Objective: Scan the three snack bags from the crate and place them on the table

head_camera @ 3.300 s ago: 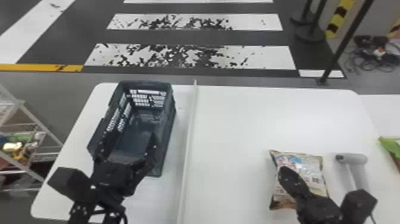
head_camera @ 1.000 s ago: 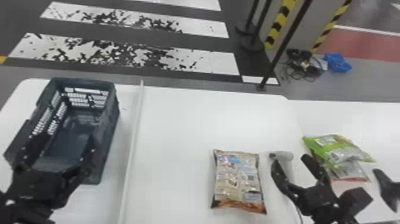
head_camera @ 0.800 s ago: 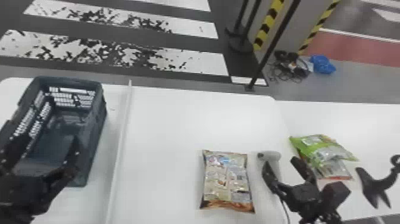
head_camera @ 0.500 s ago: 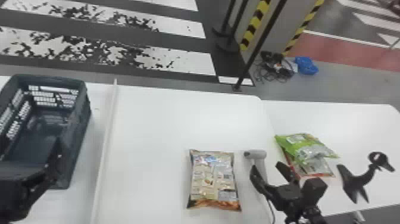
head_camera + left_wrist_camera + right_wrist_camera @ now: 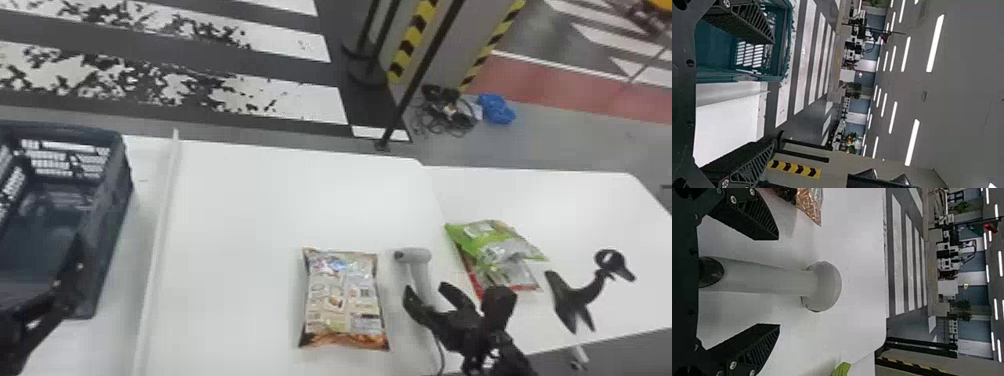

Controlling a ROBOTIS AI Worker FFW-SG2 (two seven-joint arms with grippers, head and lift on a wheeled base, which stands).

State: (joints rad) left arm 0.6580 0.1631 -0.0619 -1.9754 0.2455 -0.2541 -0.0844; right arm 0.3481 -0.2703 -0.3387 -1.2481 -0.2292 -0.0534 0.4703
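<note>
Risks, in descending size. Crate (image 5: 107,240): the left hand (image 5: 774,92), its fingers spread and grasping nothing, is beside the crate wall; a sideways swing could catch the wall and drag it. Bags: the brown bag (image 5: 345,300) lies flat on the tabletop (image 5: 280,200), just beside the scanner (image 5: 415,256), and could be nudged by a wide finger. The green bag (image 5: 492,242) partly covers the red-edged bag (image 5: 525,277) on the right-hand tabletop (image 5: 505,195); if either was unscanned, overlap could hide its code. Scanner: the right hand (image 5: 777,281) is released, its fingers standing apart on either side of the handle; closing off-centre could twist or topple it. Cord (image 5: 441,352): trailing near the right hand, it could snag during a lift and spoil the aim.

Counts, in the same order: tabletops, two; crate, one; hands, two; snack bags, three (one on the nearer tabletop, two on the right-hand one); black stand (image 5: 575,297), one; scanner, one; cord, one.
</note>
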